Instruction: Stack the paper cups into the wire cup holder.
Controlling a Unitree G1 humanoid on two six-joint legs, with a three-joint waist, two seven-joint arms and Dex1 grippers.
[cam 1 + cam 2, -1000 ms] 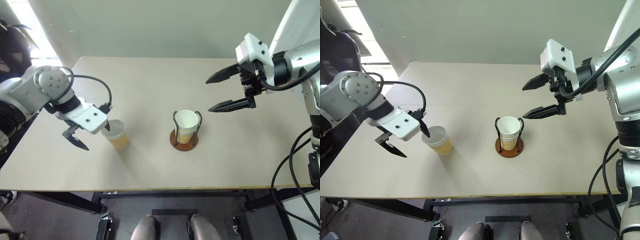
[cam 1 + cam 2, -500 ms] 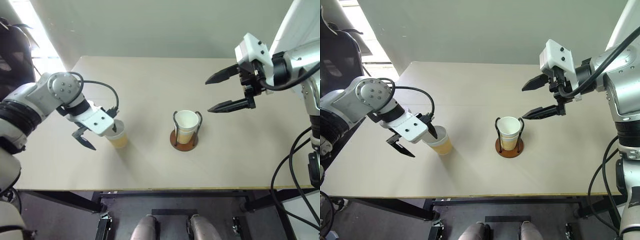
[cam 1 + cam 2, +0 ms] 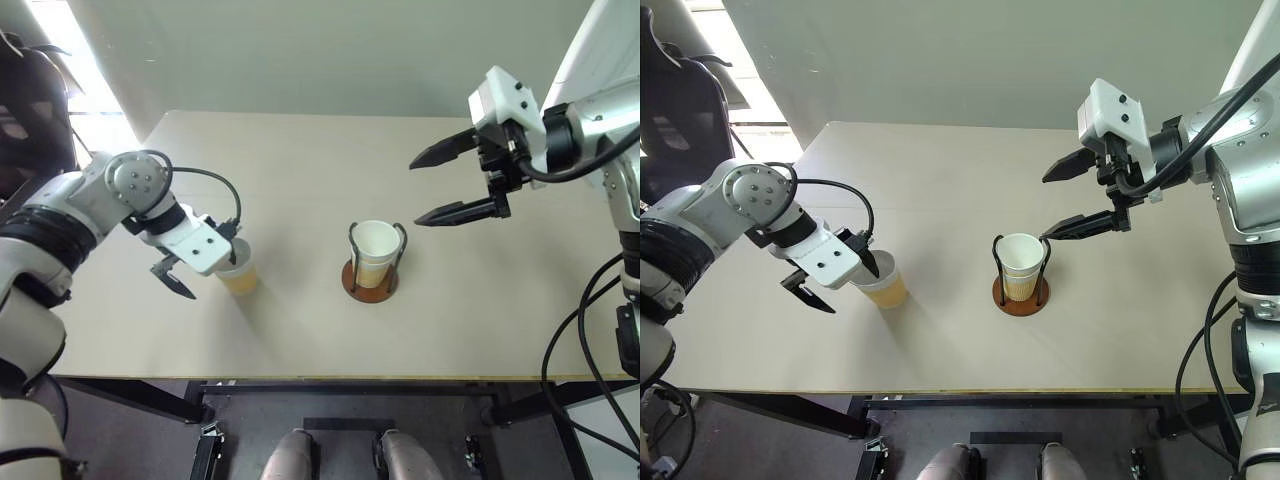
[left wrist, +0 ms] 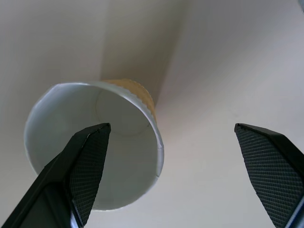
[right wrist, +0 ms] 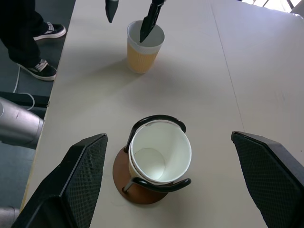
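Left claw (image 3: 840, 275) hangs pointing steeply down over the left part of the pale worktop (image 3: 960, 340), its two black fingers spread wide and gripping nothing. One finger dips just inside the white rim of a lone paper cup (image 3: 883, 282); the other finger stands outside the cup, on its left, well clear of the wall. Whether the inner finger touches the rim cannot be told. That cup stands upright on the worktop, tan outside and white inside, and looks empty in the left wrist view.

Further right, near the middle of the worktop, stands the wire cup holder (image 3: 1020, 297), a reddish-brown disc with two black wire loops rising from it. A stacked cup (image 3: 1020, 260) sits upright between the loops, its rim at about the height of the loop tops. A tan band low on its wall hints at another cup nested beneath, though the count cannot be told. The holder and the lone cup are well apart.

Right claw (image 3: 1075, 196) hovers in the air above and to the right of the holder, angled down and leftward, its fingers spread wide and empty.

A person's dark trouser legs and shoes (image 5: 45, 31) show on the floor beyond the worktop's edge in the right wrist view.
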